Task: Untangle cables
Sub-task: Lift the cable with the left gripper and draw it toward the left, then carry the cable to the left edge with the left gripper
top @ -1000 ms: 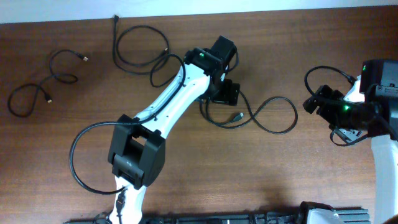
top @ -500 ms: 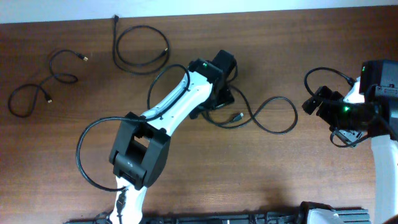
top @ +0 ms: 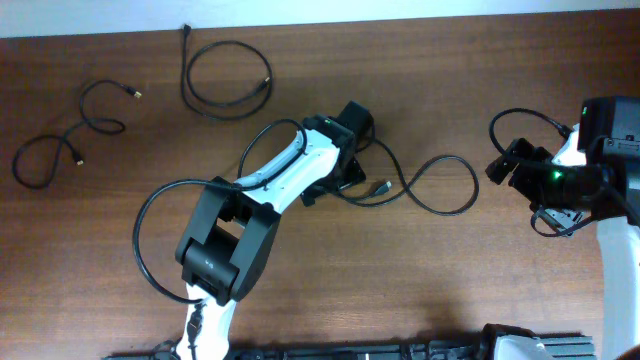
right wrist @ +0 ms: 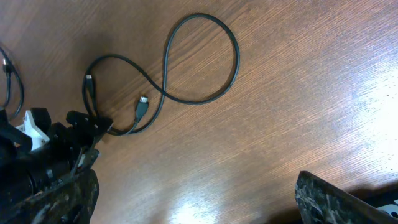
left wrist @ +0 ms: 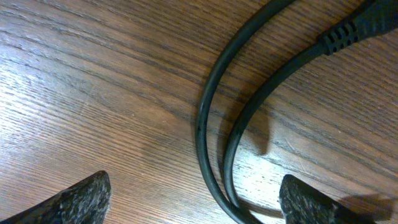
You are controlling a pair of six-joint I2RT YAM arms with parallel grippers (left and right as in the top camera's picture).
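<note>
Three thin black cables lie apart on the wooden table. One curls at the far left (top: 70, 135), one forms a loop at the back (top: 225, 80), and one winds across the middle (top: 435, 185). My left gripper (top: 338, 182) is low over the left end of the middle cable. In the left wrist view two strands of that cable (left wrist: 208, 124) run between its open fingertips (left wrist: 81, 199), touching neither, and a plug's ribbed sleeve (left wrist: 354, 28) shows at the top right. My right gripper (right wrist: 199, 199) is open over bare wood, just right of the middle cable's loop (right wrist: 205, 56).
A thick black wire (top: 150, 250) loops from the left arm's base, and another (top: 520, 118) arcs by the right arm (top: 575, 180). The table's back edge (top: 420, 18) runs along the top. The left arm (right wrist: 50, 149) shows in the right wrist view.
The left arm has drawn back toward its base and brought its gripper down over the middle cable's left end. The right arm has not moved.
</note>
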